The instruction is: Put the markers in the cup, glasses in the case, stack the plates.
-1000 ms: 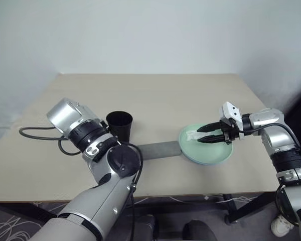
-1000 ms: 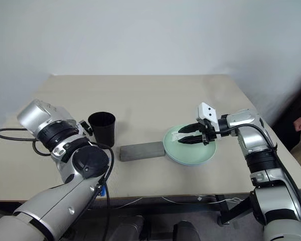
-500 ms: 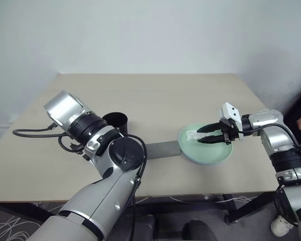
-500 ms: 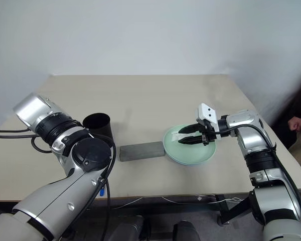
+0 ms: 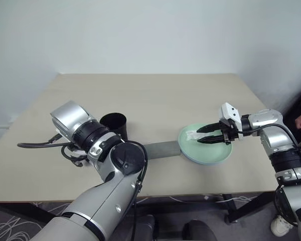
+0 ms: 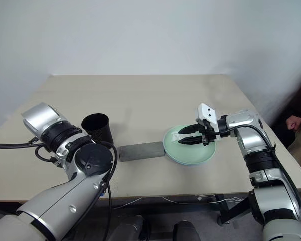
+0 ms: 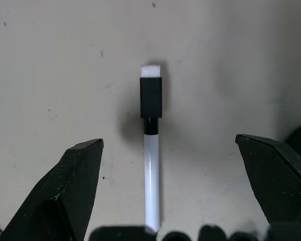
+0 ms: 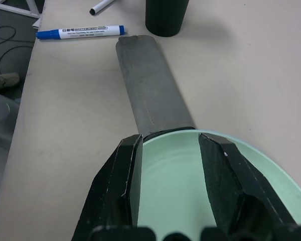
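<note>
Your left gripper [image 7: 160,196] fully spread, empty, poised above thin marker [image 7: 151,150] lying flat on table [image 5: 190,95], jaws straddling barrel for pinch. Cup [image 5: 114,125] just beside, so short carry. Your right gripper [image 5: 201,135] half-open, empty, hovers over green plate [image 5: 208,155]; case [image 8: 150,85] touches plate rim.

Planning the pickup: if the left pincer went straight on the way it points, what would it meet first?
Most likely the thin black-ended marker, lying on the table between the open fingers of the left pincer. How far off it is cannot be judged.
</note>
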Controlling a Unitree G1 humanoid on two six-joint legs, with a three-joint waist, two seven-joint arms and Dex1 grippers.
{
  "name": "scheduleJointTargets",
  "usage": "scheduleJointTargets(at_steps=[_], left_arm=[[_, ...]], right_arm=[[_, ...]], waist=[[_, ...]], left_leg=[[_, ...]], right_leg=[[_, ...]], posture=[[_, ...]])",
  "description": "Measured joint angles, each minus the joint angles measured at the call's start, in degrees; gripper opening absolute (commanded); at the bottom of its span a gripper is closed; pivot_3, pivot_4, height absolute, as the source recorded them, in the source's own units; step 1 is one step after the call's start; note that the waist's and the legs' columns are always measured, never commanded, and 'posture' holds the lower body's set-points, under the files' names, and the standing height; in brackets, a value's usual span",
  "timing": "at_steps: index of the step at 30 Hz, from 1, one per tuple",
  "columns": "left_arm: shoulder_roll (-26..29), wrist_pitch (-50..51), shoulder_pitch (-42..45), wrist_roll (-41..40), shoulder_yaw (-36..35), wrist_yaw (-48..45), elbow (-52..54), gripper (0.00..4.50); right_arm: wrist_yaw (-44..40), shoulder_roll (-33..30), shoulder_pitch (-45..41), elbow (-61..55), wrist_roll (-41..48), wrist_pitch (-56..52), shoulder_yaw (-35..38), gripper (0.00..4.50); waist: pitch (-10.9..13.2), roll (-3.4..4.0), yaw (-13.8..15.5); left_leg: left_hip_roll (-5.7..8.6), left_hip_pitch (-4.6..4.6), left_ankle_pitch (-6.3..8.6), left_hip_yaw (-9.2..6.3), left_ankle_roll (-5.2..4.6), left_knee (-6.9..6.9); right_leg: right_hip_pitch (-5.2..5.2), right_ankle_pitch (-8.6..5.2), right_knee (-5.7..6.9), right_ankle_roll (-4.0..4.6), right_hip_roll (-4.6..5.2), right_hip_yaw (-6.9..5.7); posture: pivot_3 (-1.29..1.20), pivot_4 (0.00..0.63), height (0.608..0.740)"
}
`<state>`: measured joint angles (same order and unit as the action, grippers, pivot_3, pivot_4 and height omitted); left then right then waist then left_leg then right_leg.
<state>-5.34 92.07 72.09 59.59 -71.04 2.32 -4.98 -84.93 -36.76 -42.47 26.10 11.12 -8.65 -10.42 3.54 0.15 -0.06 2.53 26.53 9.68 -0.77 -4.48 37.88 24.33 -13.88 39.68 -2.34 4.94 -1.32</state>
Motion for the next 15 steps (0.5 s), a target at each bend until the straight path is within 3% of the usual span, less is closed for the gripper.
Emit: scheduleJointTargets(at_steps=[8, 11, 15], left_arm=[[0.01, 0.01, -3.18, 0.61, 0.16, -3.32, 1.17, 4.49], [0.03, -0.02, -3.99, 0.24, 0.26, -3.63, 2.15, 3.89], [0.05, -0.14, -4.72, 0.18, 0.25, -3.58, 3.20, 2.53]], right_arm=[[-0.02, 0.00, -0.33, 0.06, -0.09, 0.13, 0.00, 1.92], [-0.02, 0.00, -0.34, 0.06, -0.10, 0.14, 0.00, 1.92], [-0.02, -0.03, -0.34, 0.14, -0.10, 0.14, 0.00, 1.92]], waist=[[-0.02, 0.03, -0.01], [-0.05, 0.10, -0.09], [-0.07, 0.14, -0.05]], left_leg=[[-0.02, -0.01, 0.00, 0.00, 0.00, -0.01], [-0.05, -0.03, 0.01, 0.00, 0.00, -0.09], [-0.06, -0.05, 0.01, -0.03, 0.01, -0.21]], right_leg=[[-0.01, 0.01, 0.00, 0.01, 0.01, 0.00], [0.02, 0.04, 0.00, 0.06, -0.01, 0.00], [0.04, 0.12, 0.01, 0.19, 0.00, -0.06]], posture=[[0.00, 0.000, 0.695], [0.00, 0.000, 0.695], [0.00, 0.000, 0.695]])
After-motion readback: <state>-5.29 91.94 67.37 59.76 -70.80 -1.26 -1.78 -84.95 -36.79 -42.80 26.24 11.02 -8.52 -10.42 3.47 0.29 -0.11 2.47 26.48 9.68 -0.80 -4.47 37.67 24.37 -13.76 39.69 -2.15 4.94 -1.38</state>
